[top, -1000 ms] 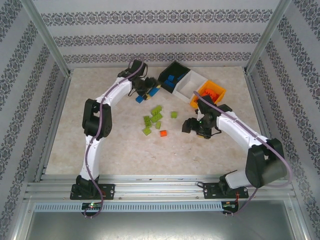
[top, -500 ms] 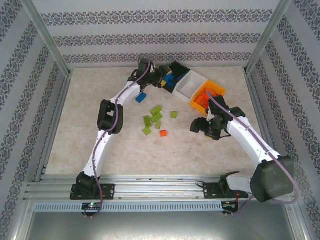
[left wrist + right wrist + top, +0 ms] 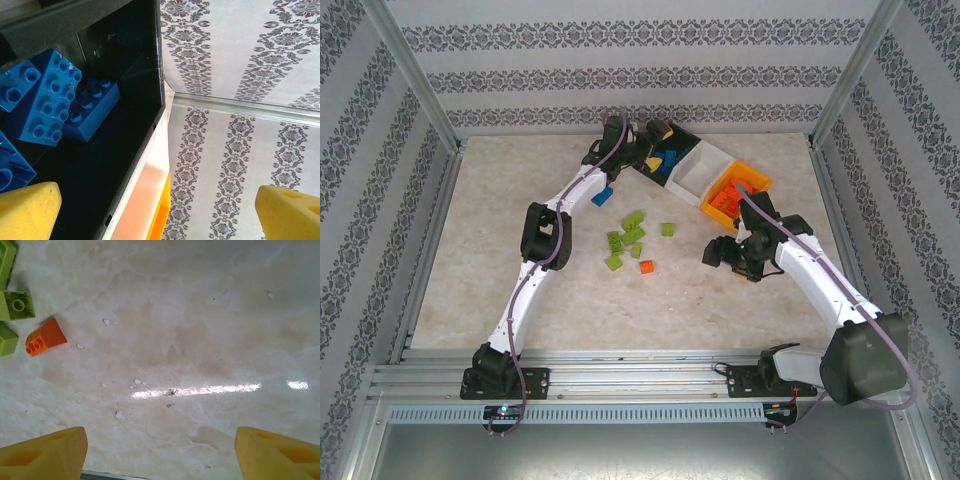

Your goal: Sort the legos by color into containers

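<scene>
My left gripper (image 3: 655, 148) hangs open at the mouth of the black container (image 3: 682, 140) with nothing between its yellow fingers (image 3: 27, 210). Several blue legos (image 3: 47, 100) lie inside that black container (image 3: 125, 45). The white container (image 3: 700, 172) and the orange container (image 3: 750, 178), which holds orange legos, sit beside it. One blue lego (image 3: 602, 196) lies on the table. Lime green legos (image 3: 625, 236) and an orange lego (image 3: 646, 267) lie mid-table. My right gripper (image 3: 723, 254) is open and empty over bare table, to the right of the orange lego (image 3: 45, 337).
The three containers stand in a row at the back right, near the patterned wall (image 3: 240, 75). A metal frame rail (image 3: 620, 368) runs along the table's near edge. In the right wrist view, green legos (image 3: 17, 305) sit at the far left, with an orange lego just right of them and bare tabletop (image 3: 190, 340) elsewhere.
My left gripper carried a blue lego from the table up to the black container and opened, letting it go. The right gripper shifted slightly to the right and stayed open.
</scene>
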Robot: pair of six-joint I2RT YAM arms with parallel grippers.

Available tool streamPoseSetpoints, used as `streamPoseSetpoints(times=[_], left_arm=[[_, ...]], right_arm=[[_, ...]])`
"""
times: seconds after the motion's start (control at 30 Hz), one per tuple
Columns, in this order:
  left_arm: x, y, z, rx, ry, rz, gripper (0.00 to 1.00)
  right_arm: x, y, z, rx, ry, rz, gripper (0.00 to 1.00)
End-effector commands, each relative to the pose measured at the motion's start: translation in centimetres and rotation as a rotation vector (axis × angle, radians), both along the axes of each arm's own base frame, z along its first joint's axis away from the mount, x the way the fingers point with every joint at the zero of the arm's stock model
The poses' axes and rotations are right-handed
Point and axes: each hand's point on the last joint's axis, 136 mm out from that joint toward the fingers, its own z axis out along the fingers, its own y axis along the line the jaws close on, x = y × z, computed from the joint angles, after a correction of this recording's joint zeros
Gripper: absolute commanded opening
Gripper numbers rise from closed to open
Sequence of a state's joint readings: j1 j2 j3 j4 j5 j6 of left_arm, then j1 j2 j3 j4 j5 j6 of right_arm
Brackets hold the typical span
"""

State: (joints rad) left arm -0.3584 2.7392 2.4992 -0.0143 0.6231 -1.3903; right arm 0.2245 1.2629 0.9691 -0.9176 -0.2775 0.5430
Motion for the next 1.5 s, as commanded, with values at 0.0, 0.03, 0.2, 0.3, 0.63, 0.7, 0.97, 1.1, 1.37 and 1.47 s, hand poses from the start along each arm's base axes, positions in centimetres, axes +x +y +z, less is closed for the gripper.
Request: streamPoseSetpoints(times=[0.0,0.03,0.2,0.3,0.63,0.7,0.97,1.1,1.37,1.47], left_arm=[[-0.8,-0.3,3.4,0.015,-0.06,-0.047,1.0],[-1.5,-0.1,3.5,0.059,-0.051,-0.065,1.0],[-6.4,3.3,4.3,0.405,-0.053,-0.175,1.0],[-9.6,7.5,3.7,0.717,-0.054,-0.24,1.0],[-14.0,18.0,-0.9,1.32,0.012,-0.487,0.96],[-13.8,18.3,-1.7,1.329,0.01,-0.514,0.94],[-12.3,18.1,-4.7,1.365,-0.02,-0.563,0.91],[-12.1,17.6,-6.4,1.332,-0.002,-0.575,0.9],[-11.5,17.4,-8.9,1.325,0.016,-0.587,0.87],[-11.4,17.3,-9.7,1.312,0.028,-0.586,0.84]], right_arm=[[-0.6,-0.3,-0.1,-0.002,0.007,0.001,0.78],[-0.6,-0.2,-0.1,0.005,0.005,-0.001,0.78],[-0.4,0.5,-0.4,0.034,-0.003,-0.009,0.78],[-0.4,1.3,-0.6,0.047,-0.002,-0.002,0.78],[0.1,4.1,0.0,0.036,-0.009,0.075,0.78],[0.0,4.3,0.4,0.03,-0.01,0.087,0.78],[-1.1,3.7,1.2,-0.002,-0.008,0.089,0.78],[-1.5,3.3,1.5,-0.015,-0.006,0.084,0.78],[-1.8,2.8,2.1,-0.037,-0.005,0.077,0.78],[-1.8,2.7,2.2,-0.043,-0.005,0.077,0.78]])
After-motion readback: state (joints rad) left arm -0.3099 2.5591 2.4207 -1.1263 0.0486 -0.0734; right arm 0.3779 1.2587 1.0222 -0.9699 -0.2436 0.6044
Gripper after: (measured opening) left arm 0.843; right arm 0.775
